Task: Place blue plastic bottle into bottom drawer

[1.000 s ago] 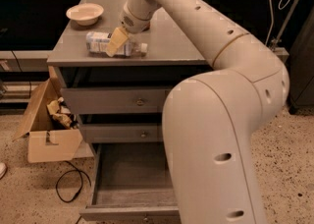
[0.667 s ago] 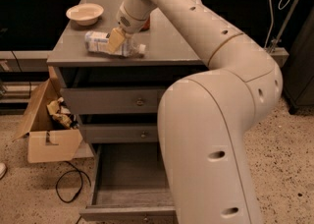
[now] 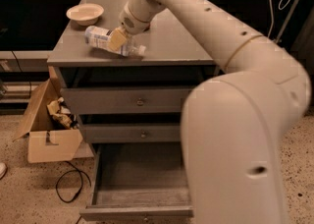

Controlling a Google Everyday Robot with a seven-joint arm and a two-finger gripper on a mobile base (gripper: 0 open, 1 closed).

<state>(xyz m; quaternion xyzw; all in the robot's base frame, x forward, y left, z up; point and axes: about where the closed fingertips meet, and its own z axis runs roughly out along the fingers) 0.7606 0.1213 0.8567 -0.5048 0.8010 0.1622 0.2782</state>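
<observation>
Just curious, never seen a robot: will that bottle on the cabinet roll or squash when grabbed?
The blue plastic bottle lies on its side on the cabinet top, so a nudge would probably roll it. It looks thin and clear, so likely light and squashy. The gripper sits over its middle.

I log speckled floor [image 3: 19,193], a cardboard box [image 3: 49,142] and black cable [image 3: 68,188] left of the grey table [image 3: 167,51] — dark wall [image 3: 29,26] behind; pincer [image 3: 117,39] above tabletop.

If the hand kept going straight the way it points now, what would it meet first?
The hand points down and left onto the bottle lying on the cabinet top. The bottle comes first, then probably the top just beneath it.
</observation>
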